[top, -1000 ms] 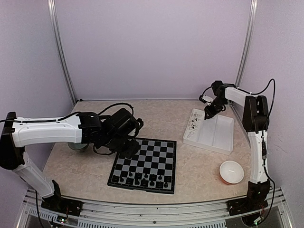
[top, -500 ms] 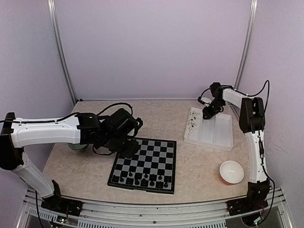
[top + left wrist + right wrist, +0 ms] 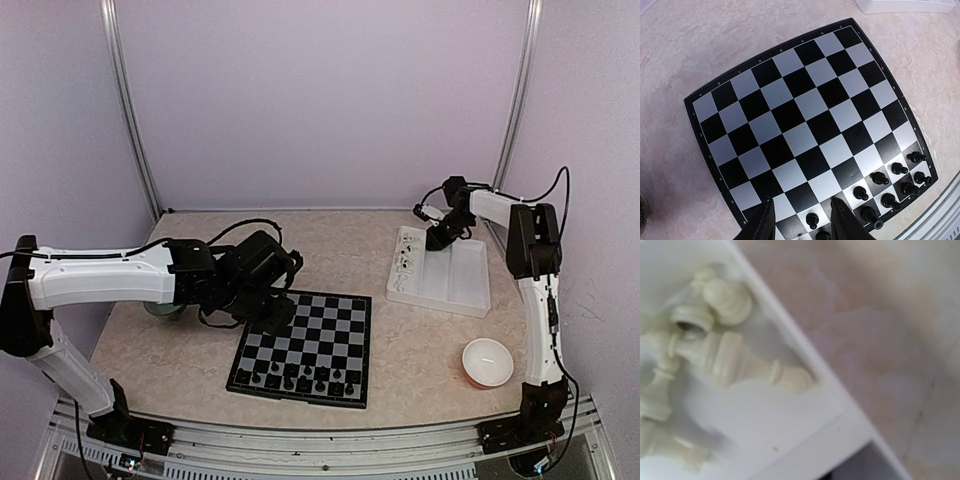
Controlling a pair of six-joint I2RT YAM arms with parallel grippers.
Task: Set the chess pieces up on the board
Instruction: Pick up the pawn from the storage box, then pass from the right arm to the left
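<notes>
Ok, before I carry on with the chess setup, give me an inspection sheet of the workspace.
Surface: beige marbled table.
Job's things: board lies flat near the front; black pieces stand only on its two nearest rows.
Clutter: white tray on the right, white pieces lying in its left compartment; bowl in front of the tray; round thing mostly hidden under the left arm.
Hands: left hand open above the board's left side, holding nothing; right hand over the tray's middle compartment, open or shut unclear.
Cables: left arm's cable loops above it; right arm's cable arcs beside it.
Surroundings: lilac walls; metal rail at the near edge.
</notes>
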